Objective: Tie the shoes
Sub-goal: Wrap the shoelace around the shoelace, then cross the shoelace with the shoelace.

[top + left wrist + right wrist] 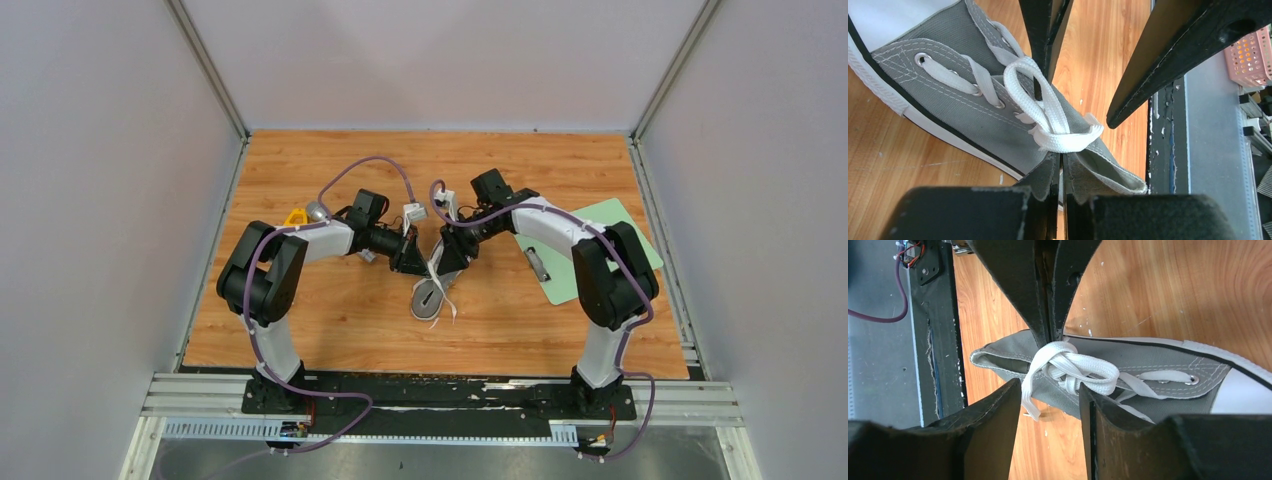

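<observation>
The grey sneaker (430,300) lies on the wood table between my two arms; its canvas side (958,115) and white toe cap fill the left wrist view. The white laces (1048,107) are gathered in a loop and knot over the tongue. My left gripper (1062,161) is shut on the lace right at the knot, also seen from the right wrist as two closed fingers (1034,300) pointing down at the knot (1068,365). My right gripper (1050,386) stands open just off the knot, with a loose lace end (1029,399) hanging between its fingers, untouched.
A green mat (610,225) with a small metal object (537,263) lies at the right of the table. A yellow item (296,216) sits behind the left arm. Black base plate and metal rail (440,400) run along the near edge. A pink basket (1252,55) stands off the table.
</observation>
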